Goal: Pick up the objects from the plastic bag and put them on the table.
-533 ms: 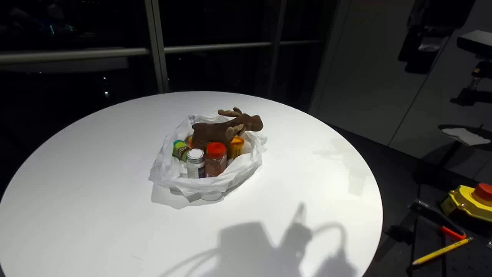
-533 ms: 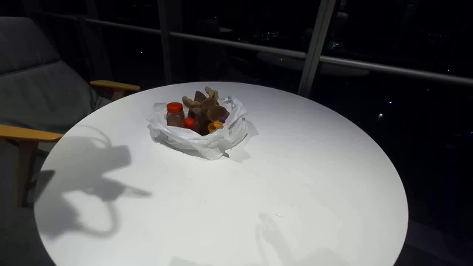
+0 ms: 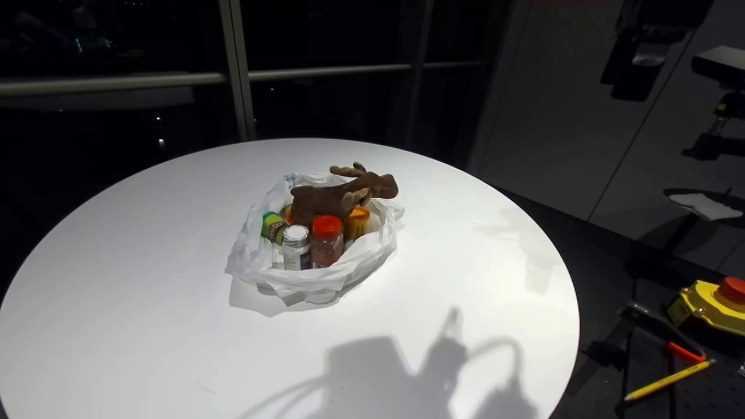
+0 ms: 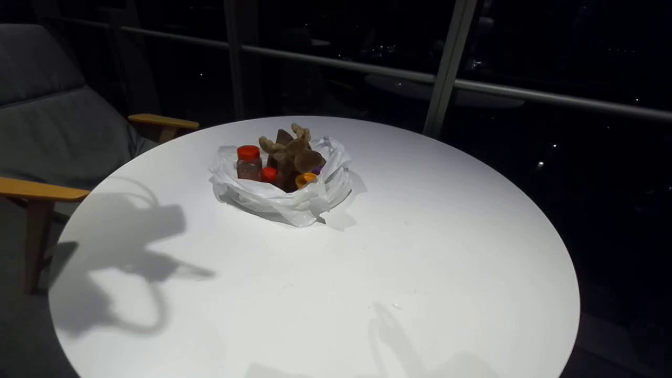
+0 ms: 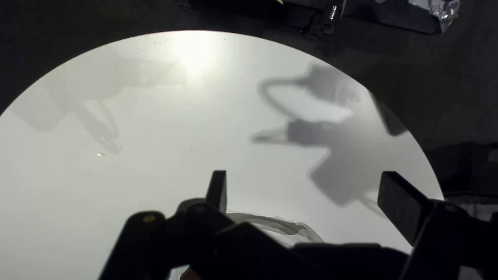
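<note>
A white plastic bag (image 3: 256, 265) stands open on the round white table (image 3: 128, 302). A brown plush moose (image 3: 326, 201) lies on top in the bag. Beside it are a red-lidded jar (image 3: 327, 241), a white-capped bottle (image 3: 296, 250), a green can (image 3: 272, 227) and an orange-lidded container (image 3: 357, 221). In an exterior view, a smaller red lid (image 4: 269, 175) also shows. My gripper (image 5: 303, 175) is open and empty above the table. In the wrist view, the bag's edge (image 5: 286, 236) shows behind the fingers; most of the bag is hidden or out of view.
The arm's shadow (image 4: 152, 262) falls on the table. A grey chair with wooden armrests (image 4: 163, 122) stands by the table. Windows with a rail (image 4: 336, 63) lie behind. A yellow box with a red button (image 3: 710, 305) and a pencil (image 3: 669, 379) lie beyond the table edge.
The arm's shadow on the table has shifted slightly, and the dark shape at the top right of an exterior view has moved up a little. The bag and its contents have not moved.
</note>
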`<state>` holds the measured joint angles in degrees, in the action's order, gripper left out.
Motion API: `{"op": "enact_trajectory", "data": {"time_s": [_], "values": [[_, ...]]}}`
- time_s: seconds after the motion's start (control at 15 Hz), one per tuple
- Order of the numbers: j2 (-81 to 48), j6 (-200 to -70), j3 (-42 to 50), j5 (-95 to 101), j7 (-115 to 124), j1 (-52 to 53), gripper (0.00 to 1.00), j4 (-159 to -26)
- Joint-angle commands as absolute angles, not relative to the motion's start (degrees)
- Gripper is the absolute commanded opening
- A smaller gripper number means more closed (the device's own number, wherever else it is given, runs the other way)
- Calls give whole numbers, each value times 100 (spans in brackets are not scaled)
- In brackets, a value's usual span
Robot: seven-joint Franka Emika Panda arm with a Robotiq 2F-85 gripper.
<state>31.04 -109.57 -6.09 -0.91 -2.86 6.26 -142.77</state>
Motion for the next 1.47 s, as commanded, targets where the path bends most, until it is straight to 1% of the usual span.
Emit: {"op": "enact_trajectory", "data": {"time_s": [0.0, 1.0, 1.4], "values": [[3100, -10946, -578, -74, -269, 662, 100, -14267], [3100, -10946, -578, -74, -269, 662, 100, -14267], [1639, -12437, -792, 93, -42, 626, 100, -13703]]}}
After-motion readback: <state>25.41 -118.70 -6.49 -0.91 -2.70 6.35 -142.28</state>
